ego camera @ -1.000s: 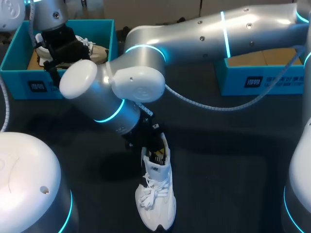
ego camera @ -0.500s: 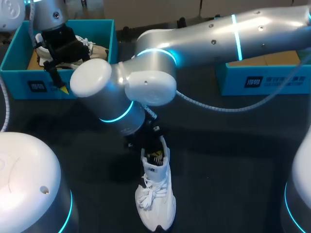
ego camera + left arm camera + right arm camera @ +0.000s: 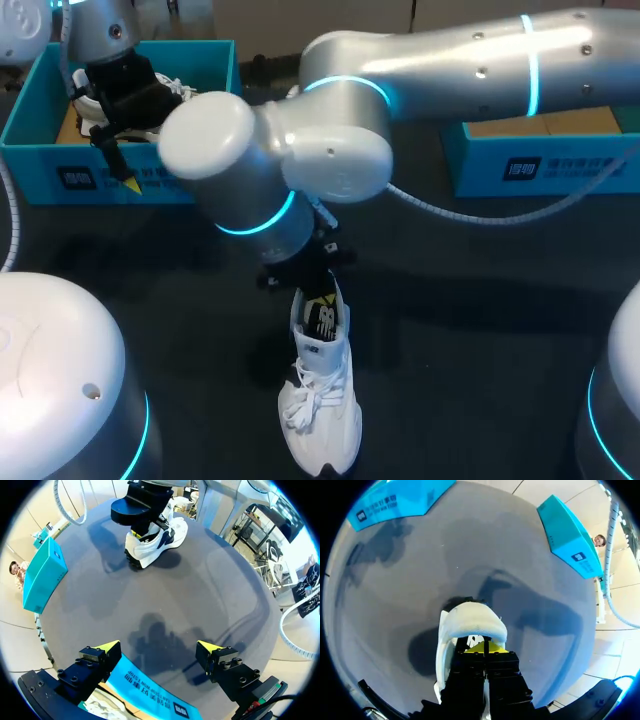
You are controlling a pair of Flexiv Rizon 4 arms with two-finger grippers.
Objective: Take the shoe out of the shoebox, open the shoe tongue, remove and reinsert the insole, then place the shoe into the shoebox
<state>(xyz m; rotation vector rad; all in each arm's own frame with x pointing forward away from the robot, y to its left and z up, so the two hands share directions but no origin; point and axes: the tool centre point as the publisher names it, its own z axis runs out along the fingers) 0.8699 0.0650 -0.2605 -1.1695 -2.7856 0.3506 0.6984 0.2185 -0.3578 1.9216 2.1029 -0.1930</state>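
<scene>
Shoe (image 3: 322, 410), white, sits mid-table on bare dark surface, well apart from the shoebox (image 3: 30, 110) at left and a second box (image 3: 540, 165) at right. Right gripper (image 3: 484, 647) has its fingers shut above the insole (image 3: 320, 320) at the heel opening. Left gripper (image 3: 157, 647) hangs over the shoebox's front edge, fingers spread.

Worktop (image 3: 480, 340): dark grey, matte, plain. Broad soft-edged shadows lie across the middle of the worktop, several overlapping; lighting diffuse.
</scene>
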